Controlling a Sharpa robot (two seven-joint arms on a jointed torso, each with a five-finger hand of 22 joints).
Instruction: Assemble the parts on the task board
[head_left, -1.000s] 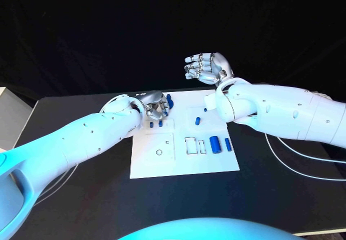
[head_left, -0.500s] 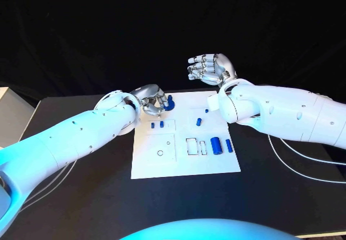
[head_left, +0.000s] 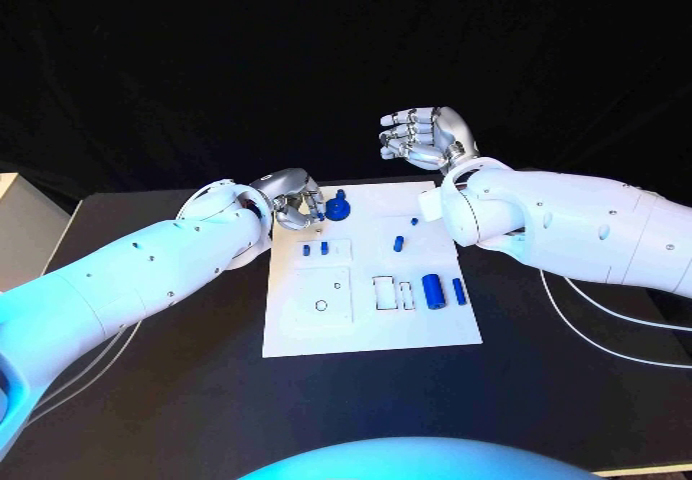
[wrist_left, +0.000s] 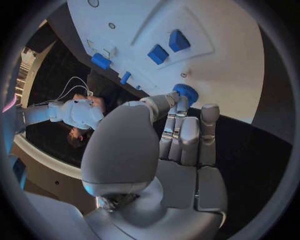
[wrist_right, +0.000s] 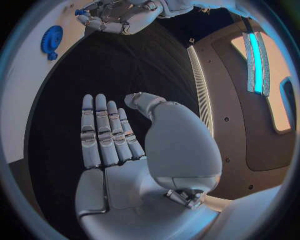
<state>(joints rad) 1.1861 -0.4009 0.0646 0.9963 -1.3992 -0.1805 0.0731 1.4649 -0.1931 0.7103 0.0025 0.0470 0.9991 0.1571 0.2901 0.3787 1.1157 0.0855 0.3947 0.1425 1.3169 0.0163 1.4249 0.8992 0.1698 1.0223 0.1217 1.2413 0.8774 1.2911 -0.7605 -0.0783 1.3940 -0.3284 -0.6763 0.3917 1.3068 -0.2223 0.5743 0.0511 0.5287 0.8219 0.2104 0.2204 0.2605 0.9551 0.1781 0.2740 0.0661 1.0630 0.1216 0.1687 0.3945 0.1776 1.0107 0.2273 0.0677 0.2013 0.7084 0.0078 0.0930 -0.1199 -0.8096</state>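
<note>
The white task board (head_left: 375, 330) lies mid-table. A blue gear (head_left: 336, 208) sits near its far left corner, with a small blue knob (head_left: 342, 195) just beyond it. My left hand (head_left: 293, 200) hovers beside the gear with its fingers curled. In the left wrist view the thumb and a fingertip (wrist_left: 181, 107) overlap the gear's (wrist_left: 185, 92) rim. In the right wrist view a gap separates the left hand (wrist_right: 119, 15) from the gear (wrist_right: 51, 40). My right hand (head_left: 423, 135) is raised beyond the board's far edge, its fingers (wrist_right: 103, 130) straight and holding nothing.
Two blue cylinders (head_left: 430, 290) (head_left: 456, 290) lie at the board's right, and two small blue blocks (head_left: 315, 249) and a short peg (head_left: 397, 241) lie nearer the middle. A white box (head_left: 15, 235) stands at the table's left edge. Cables (head_left: 606, 320) trail under the right arm.
My left hand has drawn back toward the board's far left corner, while the blue gear stayed in place and now shows whole. The right hand has barely moved.
</note>
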